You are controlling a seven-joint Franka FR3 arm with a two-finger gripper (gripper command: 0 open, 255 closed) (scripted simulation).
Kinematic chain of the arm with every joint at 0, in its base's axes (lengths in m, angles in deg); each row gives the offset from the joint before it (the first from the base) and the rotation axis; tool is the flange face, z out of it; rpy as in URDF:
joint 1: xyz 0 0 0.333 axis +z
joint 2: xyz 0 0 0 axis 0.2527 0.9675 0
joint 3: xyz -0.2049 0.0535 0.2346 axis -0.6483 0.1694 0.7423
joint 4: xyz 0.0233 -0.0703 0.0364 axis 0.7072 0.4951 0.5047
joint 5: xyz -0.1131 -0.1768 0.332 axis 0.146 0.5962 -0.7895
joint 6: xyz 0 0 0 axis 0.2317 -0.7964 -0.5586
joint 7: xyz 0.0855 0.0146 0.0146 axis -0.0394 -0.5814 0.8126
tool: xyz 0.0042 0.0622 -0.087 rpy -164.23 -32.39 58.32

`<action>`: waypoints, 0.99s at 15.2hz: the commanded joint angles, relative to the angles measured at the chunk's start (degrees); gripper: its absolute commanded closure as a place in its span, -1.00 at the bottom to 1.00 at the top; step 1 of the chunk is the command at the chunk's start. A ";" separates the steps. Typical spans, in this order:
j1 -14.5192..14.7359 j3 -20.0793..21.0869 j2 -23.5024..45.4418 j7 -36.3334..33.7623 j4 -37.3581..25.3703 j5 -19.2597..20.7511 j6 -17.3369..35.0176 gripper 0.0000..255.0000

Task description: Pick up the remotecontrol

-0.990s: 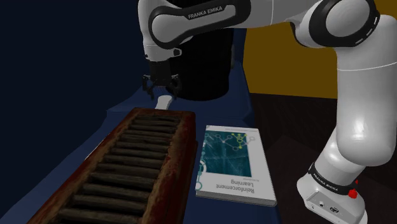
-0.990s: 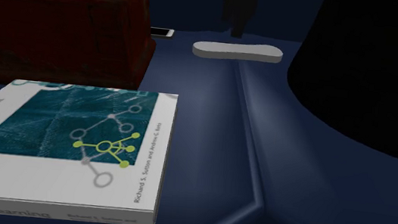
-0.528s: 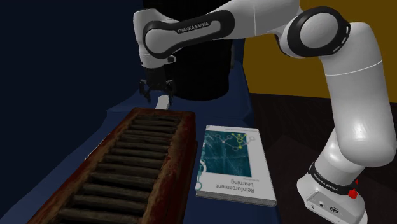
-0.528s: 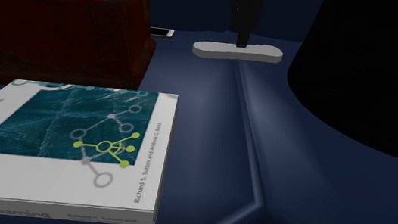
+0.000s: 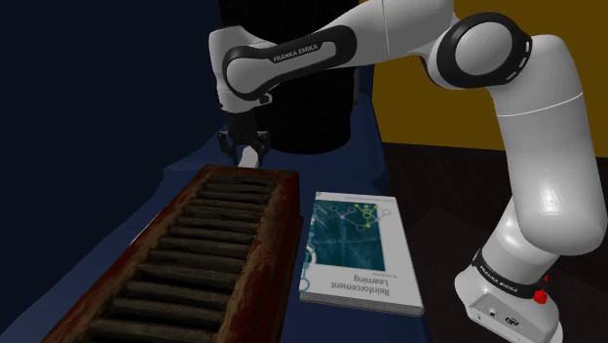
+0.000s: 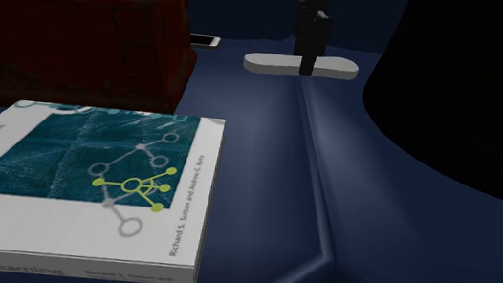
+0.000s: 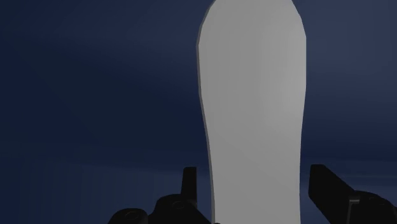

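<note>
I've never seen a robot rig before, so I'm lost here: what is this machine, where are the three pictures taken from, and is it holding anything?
It is a white jointed robot arm ending in a black two-finger gripper. One picture looks down from beside and behind the arm. One looks low across the dark blue surface. One comes from a camera on the hand itself.

On the surface lie a long flat grey remote control, a teal-covered book and a dark reddish-brown slatted crate. A large black rounded shape stands nearby.

The gripper is down over the remote, with its fingers open on either side and apparently not touching it, so nothing is held yet.
</note>
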 commanded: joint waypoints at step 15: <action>0.70 0.19 -0.53 0.44 -6.15 -0.42 -6.55 1.00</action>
